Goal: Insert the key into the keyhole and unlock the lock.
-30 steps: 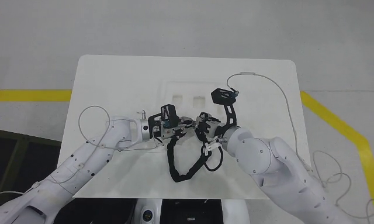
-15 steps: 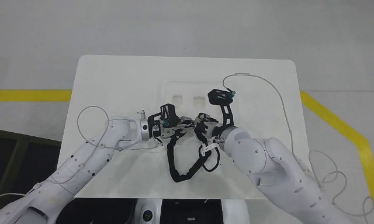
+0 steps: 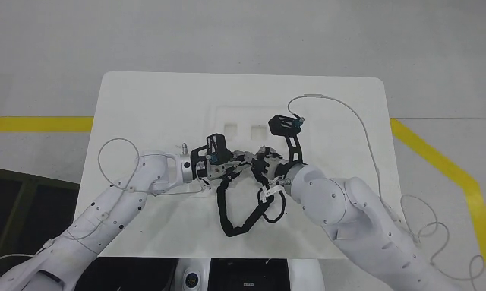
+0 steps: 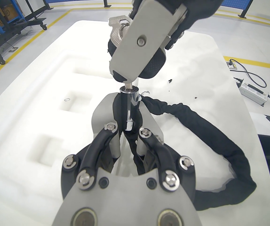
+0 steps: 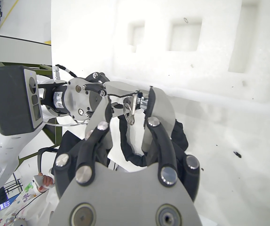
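You can read no brand or writing here. Your left arm's wrist carries one small label (image 5: pixel 59 99), its print too small to make out.

There is one lock (image 4: pixel 129 98), chrome and tube-shaped, held near the middle of the desk (image 3: pixel 137 109). One black sleeved cable (image 4: pixel 196 128) runs off it in a single loop that lies on the white surface toward the robot. Your left gripper (image 4: pixel 126 116) has its jaws clamped on the lock, one on each side. The keyhole end points away from that wrist, toward the right gripper (image 5: pixel 130 97).

The key (image 4: pixel 128 85) is at that keyhole end. A short length of its blade shows between the lock's end and the right gripper, which sits right against it. The right jaws are not clamped on the key but merely stand about it. One ring (image 5: pixel 125 109) hangs there with one spare key (image 5: pixel 132 116) on it, which makes two keys in all.

One white foam pad (image 5: pixel 208 76) lies on the desk beyond the grippers. In the right wrist view you can count three pockets (image 5: pixel 185 34) cut into it. A few black crumbs (image 4: pixel 170 80) lie on the foam.
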`<control>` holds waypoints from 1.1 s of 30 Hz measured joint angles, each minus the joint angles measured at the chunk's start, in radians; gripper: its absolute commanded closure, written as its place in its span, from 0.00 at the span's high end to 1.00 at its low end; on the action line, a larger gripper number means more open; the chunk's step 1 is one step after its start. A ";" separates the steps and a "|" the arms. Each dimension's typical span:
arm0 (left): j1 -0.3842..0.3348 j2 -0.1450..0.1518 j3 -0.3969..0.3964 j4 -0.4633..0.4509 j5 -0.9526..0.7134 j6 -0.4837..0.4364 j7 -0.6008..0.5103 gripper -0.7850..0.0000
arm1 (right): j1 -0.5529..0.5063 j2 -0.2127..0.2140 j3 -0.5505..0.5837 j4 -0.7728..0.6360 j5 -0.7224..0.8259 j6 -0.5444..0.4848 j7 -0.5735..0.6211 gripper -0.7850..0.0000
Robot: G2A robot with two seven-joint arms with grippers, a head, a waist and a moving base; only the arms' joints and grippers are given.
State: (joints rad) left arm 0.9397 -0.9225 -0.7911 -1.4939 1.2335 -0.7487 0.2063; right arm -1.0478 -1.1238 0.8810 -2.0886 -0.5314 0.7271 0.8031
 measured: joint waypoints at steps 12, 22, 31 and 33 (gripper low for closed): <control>0.013 -0.013 -0.017 0.021 0.004 -0.007 -0.005 0.00 | -0.055 0.007 0.098 -0.061 0.059 -0.080 -0.010 0.45; 0.010 -0.028 -0.018 0.033 0.008 -0.031 -0.011 0.00 | -0.067 0.000 0.118 -0.016 0.085 -0.112 -0.057 0.24; 0.012 -0.038 -0.026 0.038 0.013 -0.041 -0.018 0.00 | -0.071 0.000 0.140 -0.005 0.079 -0.107 -0.041 0.00; 0.012 -0.040 -0.028 0.038 0.014 -0.045 -0.021 0.00 | -0.070 -0.001 0.136 -0.002 0.075 -0.108 -0.034 0.00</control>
State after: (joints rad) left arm 0.9521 -0.9623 -0.8193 -1.4555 1.2478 -0.7937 0.1857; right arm -1.1180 -1.1247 1.0172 -2.0906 -0.4560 0.6186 0.7689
